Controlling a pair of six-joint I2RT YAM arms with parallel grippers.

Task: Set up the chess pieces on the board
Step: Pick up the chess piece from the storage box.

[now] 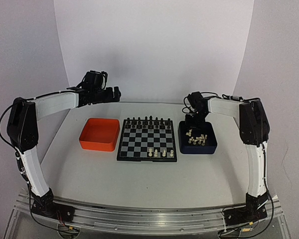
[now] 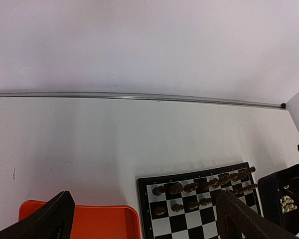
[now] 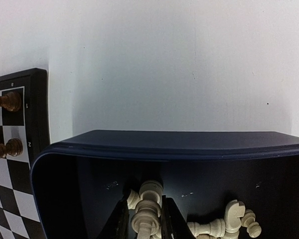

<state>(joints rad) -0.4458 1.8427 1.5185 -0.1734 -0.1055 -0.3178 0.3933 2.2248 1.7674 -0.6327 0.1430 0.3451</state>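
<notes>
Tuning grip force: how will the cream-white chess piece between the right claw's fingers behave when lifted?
Probably light, rigid: the cream-white chess piece looks tiny, solid. Its waisted profile may pivot in the right claw. Neighbours in the dark blue tray could shift.

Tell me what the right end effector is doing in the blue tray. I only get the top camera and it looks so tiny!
Observer: The right wrist view shows the right end effector with its fingers on either side of one cream chess piece inside the dark blue tray.
Operator: Is it squeezing it?
Observer: The fingers sit right beside the piece, but I can't tell if they're pressing it.
Operator: What about the other arm?
Observer: The left wrist view shows the left end effector wide open, holding nothing.
</notes>
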